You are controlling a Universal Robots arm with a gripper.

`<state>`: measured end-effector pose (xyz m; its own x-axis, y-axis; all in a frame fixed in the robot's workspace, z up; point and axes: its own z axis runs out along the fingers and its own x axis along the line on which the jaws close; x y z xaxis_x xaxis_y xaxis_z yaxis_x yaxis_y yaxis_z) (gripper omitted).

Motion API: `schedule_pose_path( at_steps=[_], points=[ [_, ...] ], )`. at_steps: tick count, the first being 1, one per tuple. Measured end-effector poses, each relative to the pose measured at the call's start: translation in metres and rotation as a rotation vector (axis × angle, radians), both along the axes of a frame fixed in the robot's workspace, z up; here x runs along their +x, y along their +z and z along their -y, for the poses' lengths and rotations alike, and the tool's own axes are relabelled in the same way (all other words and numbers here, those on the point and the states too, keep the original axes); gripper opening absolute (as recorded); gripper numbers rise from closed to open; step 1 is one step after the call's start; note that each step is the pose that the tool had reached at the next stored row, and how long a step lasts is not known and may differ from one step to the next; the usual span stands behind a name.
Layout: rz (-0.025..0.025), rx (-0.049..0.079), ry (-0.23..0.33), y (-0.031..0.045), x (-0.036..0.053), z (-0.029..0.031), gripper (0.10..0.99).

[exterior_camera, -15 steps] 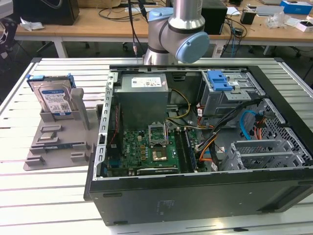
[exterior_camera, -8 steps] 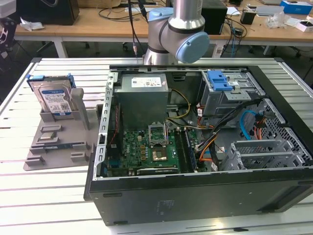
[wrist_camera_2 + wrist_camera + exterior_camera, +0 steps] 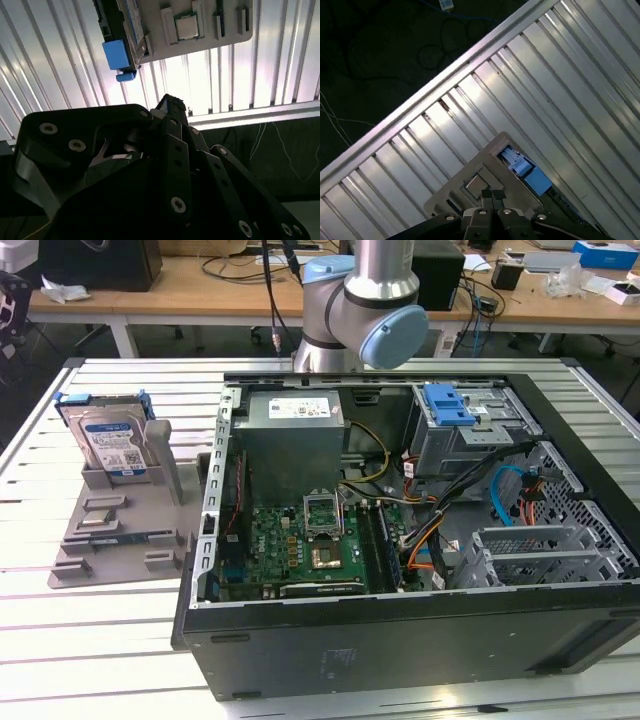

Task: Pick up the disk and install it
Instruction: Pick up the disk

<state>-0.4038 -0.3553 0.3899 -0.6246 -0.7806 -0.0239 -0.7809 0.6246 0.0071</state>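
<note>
The disk [image 3: 110, 440] stands upright in a slot of a grey holder [image 3: 100, 530] on the ribbed metal bench [image 3: 120, 640], at the exterior view's left of the open case [image 3: 400, 650]. Its white-and-blue label faces the camera and blue rails frame its sides. The holder sits just beside the case's wall; the disk is well apart from the drive bays at the case's far side, where a blue latch [image 3: 447, 405] lies. A grey power supply [image 3: 295, 435] and a green board [image 3: 300, 540] fill the left half of the case. The arm [image 3: 365, 300] rises behind the case.

In the second wrist view the hand [image 3: 170, 105] hangs over the bench [image 3: 50, 65], its dark links drawn together to a narrow tip and holding nothing. Beyond it the disk [image 3: 117, 52] shows edge-on with its blue rail, set in the holder [image 3: 210, 42], which also carries a square chip [image 3: 186, 26]. In the first wrist view the hand [image 3: 493, 195] is closed up, fingertips nearly meeting, near the holder [image 3: 470, 170] and apart from the disk [image 3: 525, 170]. The bench [image 3: 560, 75] ends at a bright edge with dark floor [image 3: 380, 50] past it.
</note>
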Motion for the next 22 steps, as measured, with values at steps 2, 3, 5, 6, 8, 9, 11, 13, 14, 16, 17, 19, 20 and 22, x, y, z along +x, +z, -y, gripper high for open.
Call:
schedule_pose_path(
  at_steps=[2,3,5,6,8,9,11,13,14,16,17,19,20,22],
  points=[
    [-0.0001,0.0,0.022,0.0,0.0,0.0,0.106],
    [0.0,0.0,0.042,0.0,0.0,0.0,0.106],
    [0.0,0.0,0.063,0.0,0.0,0.0,0.106],
    [0.0,0.0,0.075,0.0,0.0,0.0,0.106],
    [-0.0001,0.0,0.096,0.0,0.0,0.0,0.106],
    [0.0,0.0,0.106,0.0,0.0,0.0,0.106],
    [0.0,0.0,0.129,0.0,0.0,0.0,0.106],
    [0.0,0.0,0.154,0.0,0.0,0.0,0.106],
    [0.0,0.0,0.168,0.0,0.0,0.0,0.106],
    [0.0,0.0,0.194,0.0,0.0,0.0,0.106],
    [-0.0001,0.0,0.205,0.0,0.0,0.0,0.106],
    [-0.0001,0.0,0.227,0.0,0.0,0.0,0.106],
    [0.0,0.0,0.237,0.0,0.0,0.0,0.106],
    [0.0,0.0,0.259,0.0,0.0,0.0,0.106]
  ],
)
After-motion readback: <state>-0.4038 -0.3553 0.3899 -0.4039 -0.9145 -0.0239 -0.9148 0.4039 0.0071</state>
